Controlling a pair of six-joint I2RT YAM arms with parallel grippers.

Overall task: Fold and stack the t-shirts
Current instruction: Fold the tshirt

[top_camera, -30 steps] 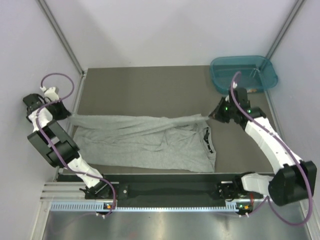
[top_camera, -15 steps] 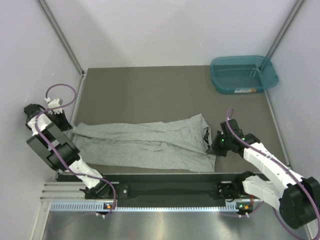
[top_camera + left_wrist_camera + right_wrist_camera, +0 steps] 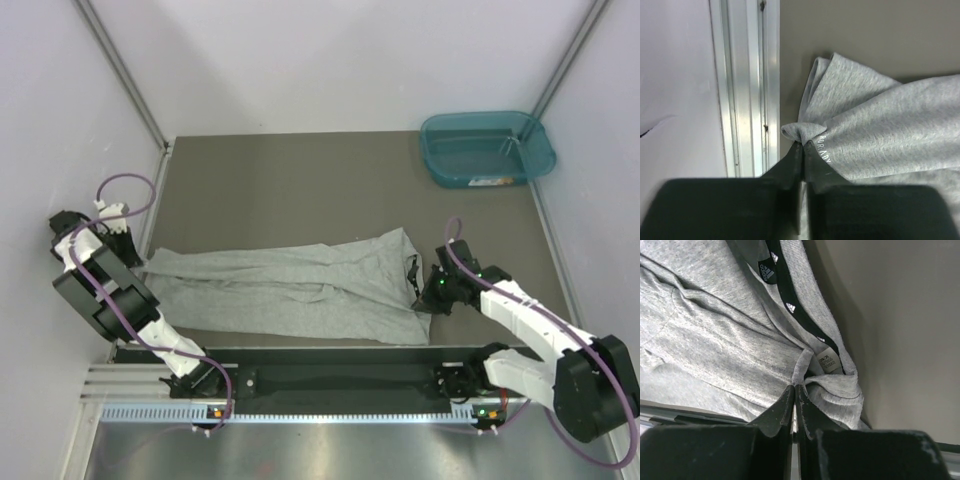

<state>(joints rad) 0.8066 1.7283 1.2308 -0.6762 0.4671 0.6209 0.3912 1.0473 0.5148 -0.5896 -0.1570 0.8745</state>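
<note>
Overhead, 1 grey t-shirt (image 3: 300,285) lies stretched across the near part of the dark table (image 3: 300,180). Only the wrist views reveal the grips: left gripper (image 3: 804,146) clamped on a fold at its left end, right gripper (image 3: 794,388) clamped on fabric beside the black neckband (image 3: 800,315).

Left wrist view: t-shirt (image 3: 890,130) runs off the right edge; lettering (image 3: 823,150) on its gathered corner is only partly legible. Right wrist view: size tag (image 3: 825,360) print is too small to read. Top view: sticker (image 3: 492,181) on tub (image 3: 436,160) is illegible.
</note>
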